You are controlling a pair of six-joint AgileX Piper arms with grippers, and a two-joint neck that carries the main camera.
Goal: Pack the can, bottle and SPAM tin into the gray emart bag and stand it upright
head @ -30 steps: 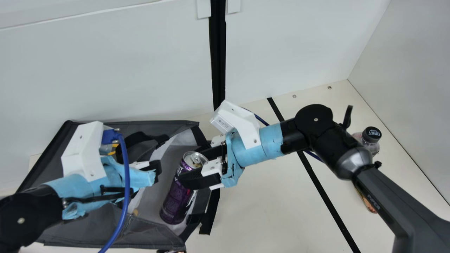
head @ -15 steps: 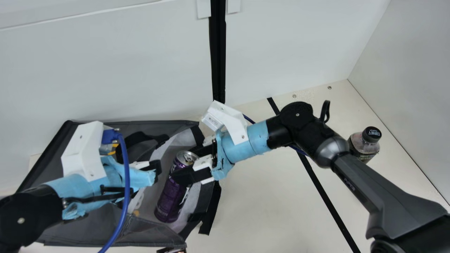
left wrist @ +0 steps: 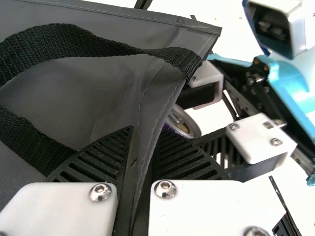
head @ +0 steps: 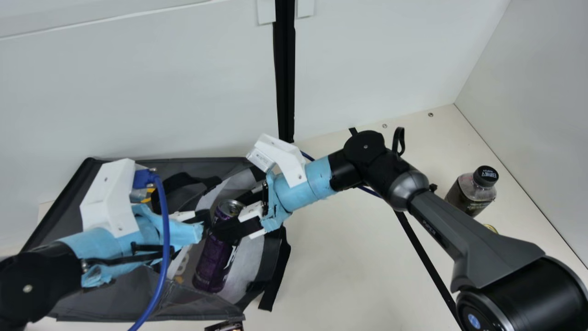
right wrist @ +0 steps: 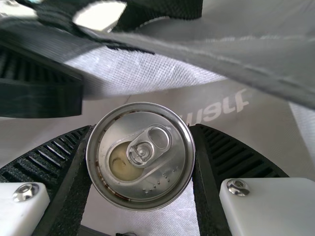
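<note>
Main view has the right end effector closed around the top of the purple can, a finger on either side. Right wrist view shows that grip from above: both fingers press the rim, and the lid has a ring tab beside an opened mouth. The can leans inside the mouth of the gray emart bag, whose inner wall bears pale letters.

Just beside it, the left end effector pinches the bag; in the left wrist view a fold of gray fabric runs between its ribbed fingers. A black woven handle loops across the fabric near them.

Farther out, the bag lies flat toward the back left corner of the counter, its mouth facing the right edge. A black strap trails from the mouth. Something dark with a printed face pokes out past the bag's front side.

Well apart from the bag, the bottle, black-capped, stands near the right edge of the counter. Near it, a small gold curve peeks past the right arm; whether that belongs to the SPAM tin, I cannot tell. A black strip crosses the counter between bag and bottle.
</note>
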